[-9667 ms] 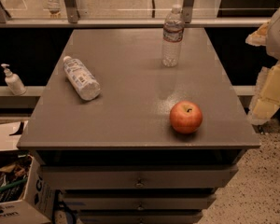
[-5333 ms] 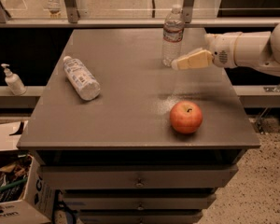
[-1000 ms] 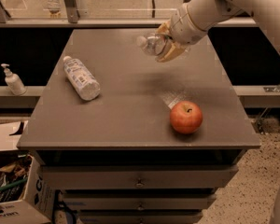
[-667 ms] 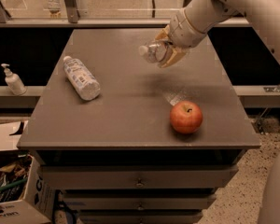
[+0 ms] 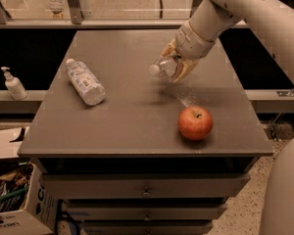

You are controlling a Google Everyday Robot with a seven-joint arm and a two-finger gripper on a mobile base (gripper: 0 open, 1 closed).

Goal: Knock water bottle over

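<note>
The gripper [image 5: 176, 61], up-left of the apple [image 5: 195, 123], clamps the tilted water bottle [image 5: 161, 68] over the tabletop [image 5: 122, 119]

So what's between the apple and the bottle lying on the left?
Only bare tabletop lies between the apple and the lying bottle in the camera view. The hand, at the tilted water bottle, is farther back.

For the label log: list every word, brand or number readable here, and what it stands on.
None can be quoted.
Lying bottle: label print, too blurred to read.
Water bottle, at the gripper above the table's far right: nothing legible.
Box, lower left: dark print, too blurred to read.
Pump bottle: no text visible.
</note>
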